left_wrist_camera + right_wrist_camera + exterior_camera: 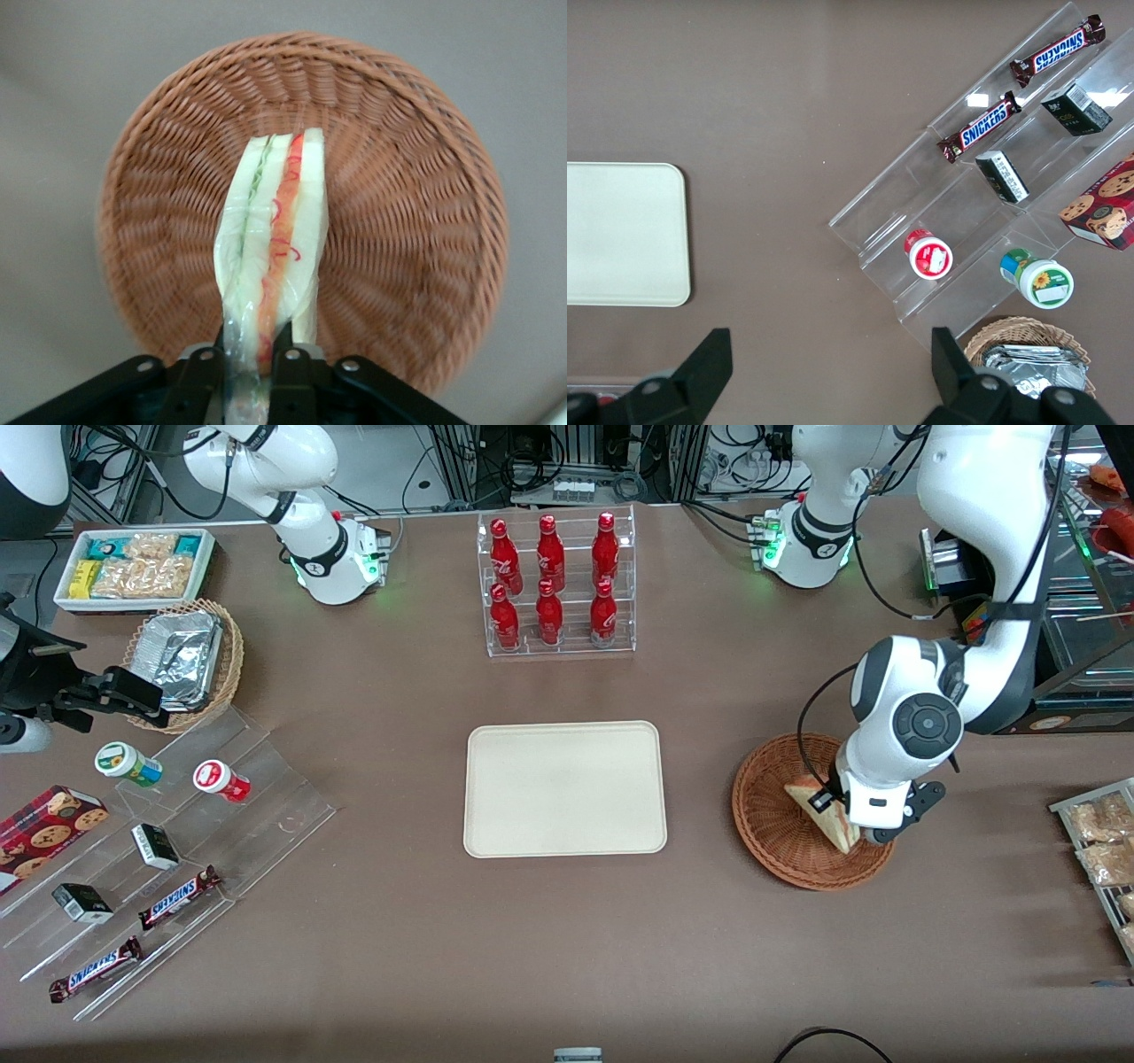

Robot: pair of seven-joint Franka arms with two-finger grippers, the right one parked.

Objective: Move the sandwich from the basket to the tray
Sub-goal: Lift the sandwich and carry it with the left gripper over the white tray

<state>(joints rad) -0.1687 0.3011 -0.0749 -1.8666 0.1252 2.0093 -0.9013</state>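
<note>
Your fingers (285, 352) are clamped on the sandwich (273, 257), one on each bread face, pinching it near one end. The gripper (245, 359) is well above the basket (399, 221), and from the wrist you see the cut edge running straight out from the fingers, green filling along one side, red-orange along the other, clear wrap around it. Under the sandwich is the woven floor of the basket, its rim circling around your grip.

From the front, the gripper (849, 815) is over the part of the basket (771, 824) nearer the working arm's end of the tabletop (567, 957), with the sandwich (819, 806) angled between your fingers. I can't tell whether it's touching the weave. The tray (564, 788) lies flat, well apart from your fingers, toward the parked arm's end. The rack of red bottles (556, 584) stands farther from the front camera than the tray.
</note>
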